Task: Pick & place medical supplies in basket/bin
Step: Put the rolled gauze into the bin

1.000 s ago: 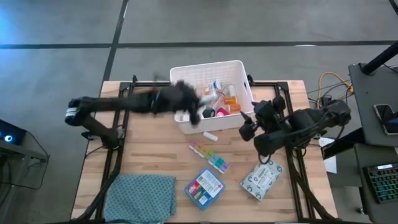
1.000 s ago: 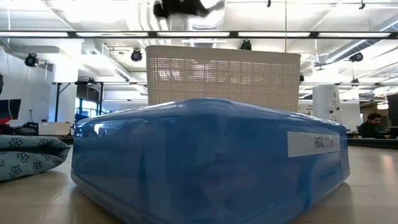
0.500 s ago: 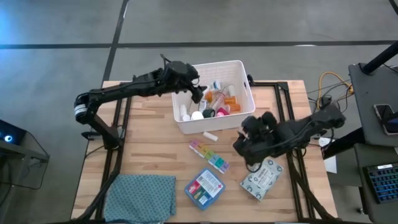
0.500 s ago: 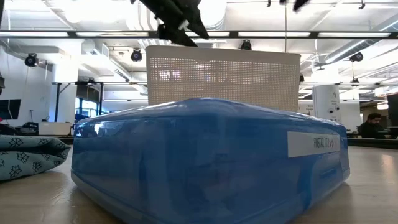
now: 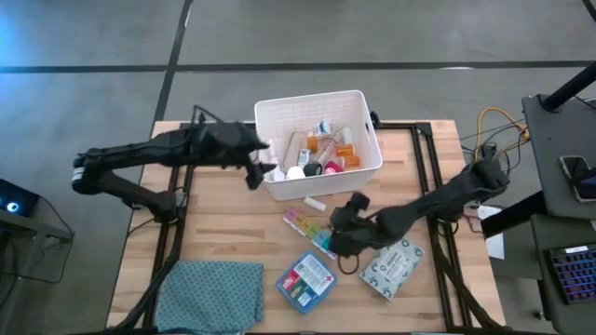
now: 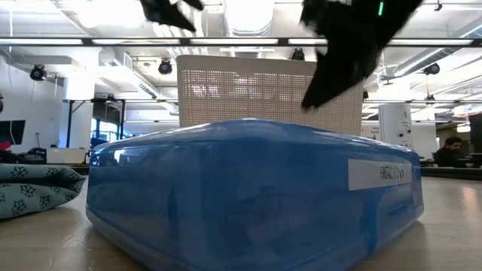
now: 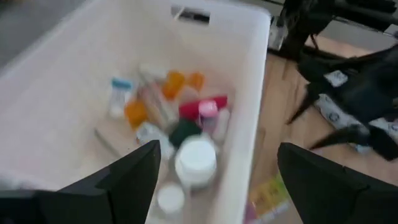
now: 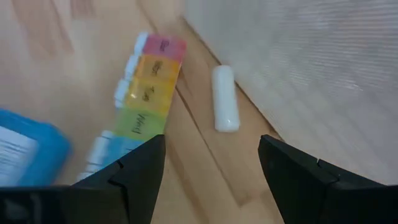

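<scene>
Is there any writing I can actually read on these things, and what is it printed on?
Blue first-aid box: white side label in the low view reads roughly "FIRST AID KIT", blurred, so not certain.
Pill organiser strip: short lettering on each coloured lid, weekday abbreviations such as "Wed".
Wipes pack: printed pattern and label, too small to read.
Bottles in the white bin: labels too small to read.

In the low view the blue box (image 6: 252,192) is hiding the lower part of the white bin (image 6: 269,90). Bottles in the bin (image 7: 180,134) are blurring, labels possibly unreadable.
</scene>
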Controlling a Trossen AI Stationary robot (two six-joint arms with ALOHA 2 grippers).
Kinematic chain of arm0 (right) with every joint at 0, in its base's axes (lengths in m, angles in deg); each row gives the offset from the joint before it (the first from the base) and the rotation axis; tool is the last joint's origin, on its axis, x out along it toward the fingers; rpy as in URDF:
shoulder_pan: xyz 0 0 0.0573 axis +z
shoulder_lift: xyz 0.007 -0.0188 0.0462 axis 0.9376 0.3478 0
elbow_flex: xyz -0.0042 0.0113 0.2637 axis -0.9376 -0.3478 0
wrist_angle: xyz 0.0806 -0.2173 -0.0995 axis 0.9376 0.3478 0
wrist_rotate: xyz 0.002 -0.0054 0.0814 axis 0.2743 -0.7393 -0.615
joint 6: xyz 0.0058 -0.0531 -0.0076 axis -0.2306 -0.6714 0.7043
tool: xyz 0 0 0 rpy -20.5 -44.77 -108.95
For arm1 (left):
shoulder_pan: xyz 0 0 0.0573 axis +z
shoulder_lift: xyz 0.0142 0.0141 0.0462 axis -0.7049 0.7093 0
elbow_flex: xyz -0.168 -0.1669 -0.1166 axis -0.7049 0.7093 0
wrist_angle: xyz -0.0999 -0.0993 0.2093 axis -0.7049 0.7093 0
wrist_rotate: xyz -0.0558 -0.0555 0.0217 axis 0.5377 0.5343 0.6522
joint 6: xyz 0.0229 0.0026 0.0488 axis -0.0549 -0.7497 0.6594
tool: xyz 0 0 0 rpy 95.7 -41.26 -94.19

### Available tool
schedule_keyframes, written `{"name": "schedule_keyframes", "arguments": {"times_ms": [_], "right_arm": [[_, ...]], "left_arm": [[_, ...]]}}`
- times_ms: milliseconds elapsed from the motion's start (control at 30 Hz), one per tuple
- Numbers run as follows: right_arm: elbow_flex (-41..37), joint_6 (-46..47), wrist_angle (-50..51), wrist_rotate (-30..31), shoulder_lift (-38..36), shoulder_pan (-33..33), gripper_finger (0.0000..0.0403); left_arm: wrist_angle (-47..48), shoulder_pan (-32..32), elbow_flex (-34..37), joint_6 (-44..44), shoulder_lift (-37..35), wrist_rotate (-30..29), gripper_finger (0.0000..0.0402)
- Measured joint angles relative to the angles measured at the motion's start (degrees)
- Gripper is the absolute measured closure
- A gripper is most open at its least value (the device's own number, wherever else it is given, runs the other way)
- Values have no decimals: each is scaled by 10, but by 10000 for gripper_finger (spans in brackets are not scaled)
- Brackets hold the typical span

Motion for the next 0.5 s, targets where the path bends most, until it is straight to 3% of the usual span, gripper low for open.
{"name": "schedule_keyframes", "arguments": {"times_ms": [100, 300, 500], "right_arm": [[-38, -73, -76, -1, 27, -17, 156], [-46, -41, -96, -10, 68, -61, 156], [-31, -16, -139, -111, 108, -125, 156]], "left_arm": [[0, -16, 65, -49, -46, -34, 103], [-6, -27, 194, -132, -140, -89, 103], [-59, -26, 282, -147, -204, -97, 103]]}}
